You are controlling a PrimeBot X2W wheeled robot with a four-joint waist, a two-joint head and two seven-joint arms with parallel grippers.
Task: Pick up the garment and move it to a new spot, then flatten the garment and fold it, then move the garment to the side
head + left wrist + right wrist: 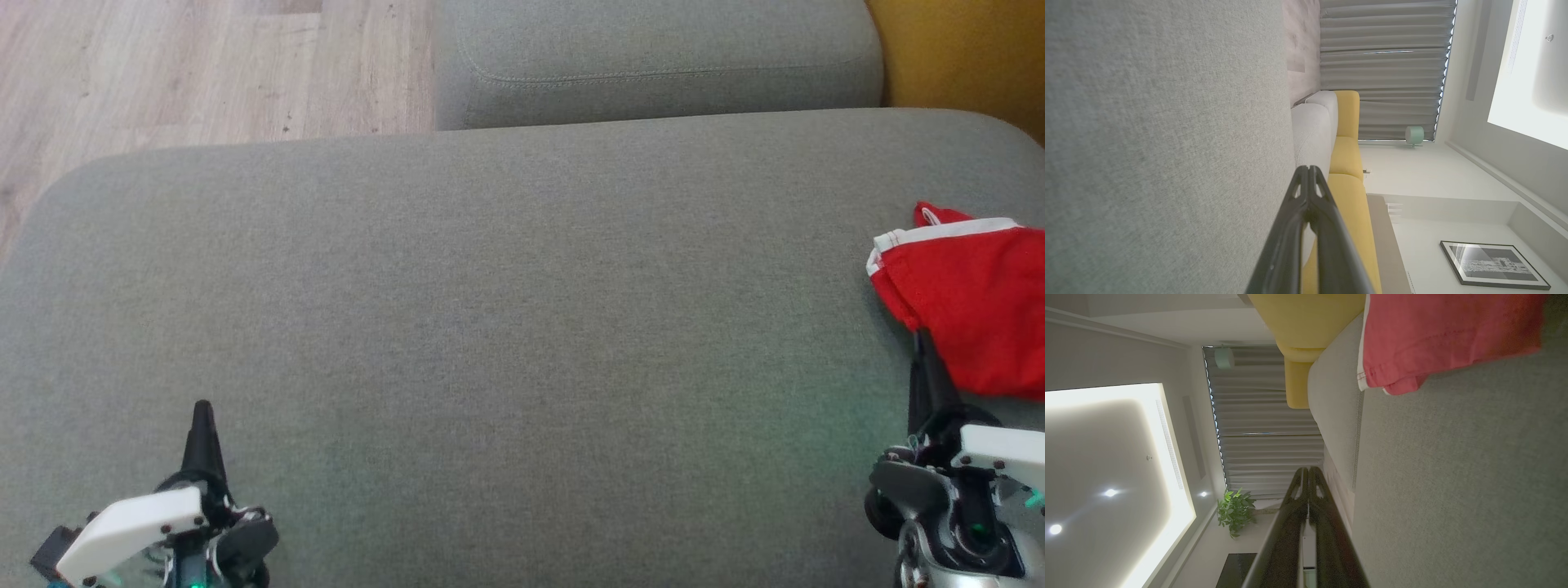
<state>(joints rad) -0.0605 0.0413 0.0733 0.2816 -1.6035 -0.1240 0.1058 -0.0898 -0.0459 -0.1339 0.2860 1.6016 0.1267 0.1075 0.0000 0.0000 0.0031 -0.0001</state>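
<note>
Left gripper is sitting pinched shut, empty, over the grey cushion. Right gripper is also sitting closed, tip beside the red garment lying at the cushion's right edge. Risk: advancing closed is probably shoving cloth off, not grasping.

No readable text.
Nothing legible in any view. The framed picture in the left wrist view carries pale marks, too small and blurred to tell whether any of them is lettering.
</note>
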